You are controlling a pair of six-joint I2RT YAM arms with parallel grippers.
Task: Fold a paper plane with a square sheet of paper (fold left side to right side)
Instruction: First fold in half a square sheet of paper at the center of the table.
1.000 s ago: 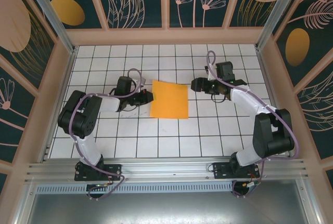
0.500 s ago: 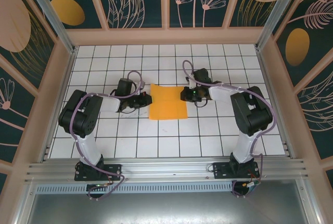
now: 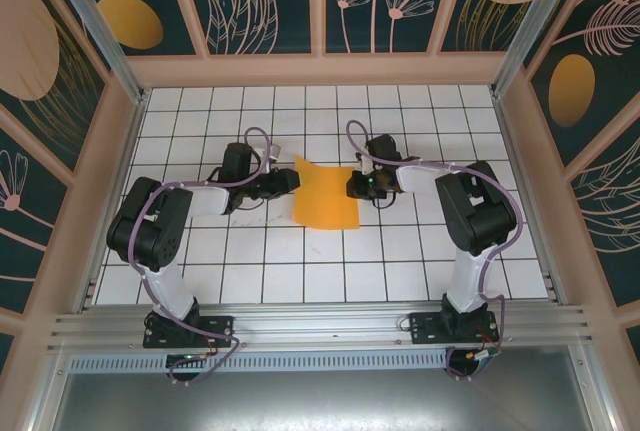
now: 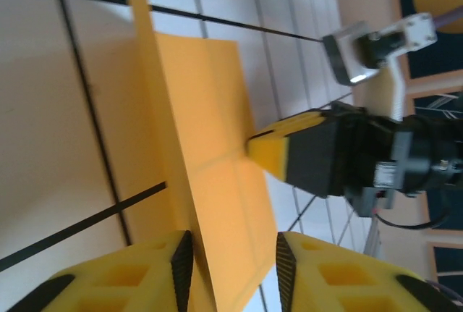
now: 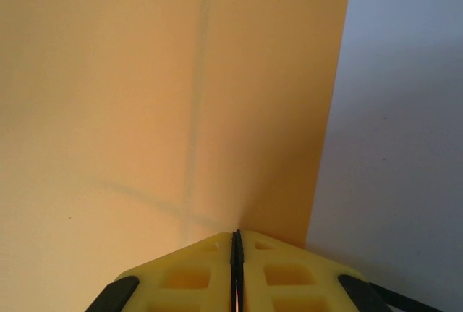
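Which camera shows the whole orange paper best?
The top external view: almost the whole square sheet of paper shows there. The left wrist view sees it slanted and cut off; the right wrist view sees a close patch pressed down by the right gripper.

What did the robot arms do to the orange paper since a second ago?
The right gripper swung in from the right and pressed down on the right edge of the square sheet of paper. The left gripper opened its jaws, and the sheet's left edge now stands up between them. The left arm stayed at that edge, and the sheet stayed in the middle of the table.
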